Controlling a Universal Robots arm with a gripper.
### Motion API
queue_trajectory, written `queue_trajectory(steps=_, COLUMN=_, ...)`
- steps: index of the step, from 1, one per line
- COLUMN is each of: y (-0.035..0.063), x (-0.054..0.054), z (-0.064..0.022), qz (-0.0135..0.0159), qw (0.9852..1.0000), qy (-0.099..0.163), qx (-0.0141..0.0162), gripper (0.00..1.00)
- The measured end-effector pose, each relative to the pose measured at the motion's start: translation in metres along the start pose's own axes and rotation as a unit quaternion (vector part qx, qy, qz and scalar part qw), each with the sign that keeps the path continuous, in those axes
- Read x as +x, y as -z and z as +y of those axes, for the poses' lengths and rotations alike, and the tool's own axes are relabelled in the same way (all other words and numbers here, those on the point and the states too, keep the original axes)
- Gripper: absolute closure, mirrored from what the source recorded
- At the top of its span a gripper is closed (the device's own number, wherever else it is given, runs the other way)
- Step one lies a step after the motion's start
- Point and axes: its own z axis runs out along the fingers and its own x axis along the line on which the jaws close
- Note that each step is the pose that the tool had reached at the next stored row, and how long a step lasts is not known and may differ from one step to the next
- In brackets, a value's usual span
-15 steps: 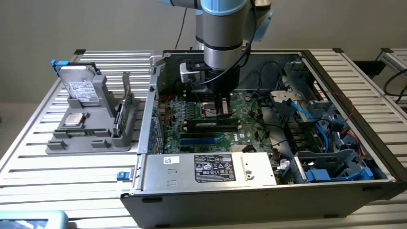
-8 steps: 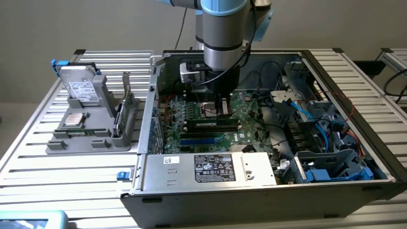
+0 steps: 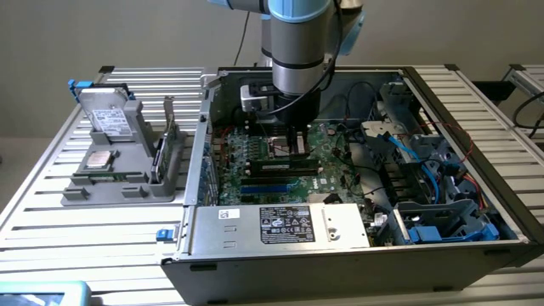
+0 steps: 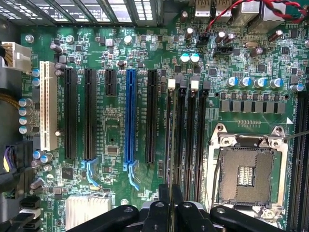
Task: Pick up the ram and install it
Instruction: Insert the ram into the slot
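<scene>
The long, narrow green ram stick with dark chips and a pale label [image 3: 286,167] lies level directly under the jaws. It sits over the black memory slots [image 4: 190,140] near the middle of the large green motherboard [image 4: 116,145], inside the open grey metal computer case [image 3: 340,274]. The jaws stand almost together and appear clamped on the stick's upper edge. Whether its lower edge has entered a slot yet cannot be told.

Seating it well probably depends on keeping the stick upright and parallel to its slot, so that both ends go down evenly. The push should run straight down the stick's own plane, since a sideways lean could jam it against the slot wall or strain the board. The white latch tabs [image 4: 171,84] at the slot ends ought to be free to swing. The square silver processor socket [image 4: 246,174] just beside the slots looks exposed and is best kept clear of.

The grey, blue-capped robot arm [image 3: 297,57] drops steeply from above into the case, which rests on a slatted aluminium surface [image 3: 93,242]. Its wrist points straight down at the board, and the wrist view shows the black finger links converging in line with the slots.
</scene>
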Motion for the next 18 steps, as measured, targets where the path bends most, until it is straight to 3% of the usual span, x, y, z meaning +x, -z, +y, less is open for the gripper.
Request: queue_trajectory(steps=18, y=-0.0036, x=-0.0014, z=0.0010, qz=0.0001, qw=1.0000, qy=0.000, qx=-0.0001, gripper=0.87)
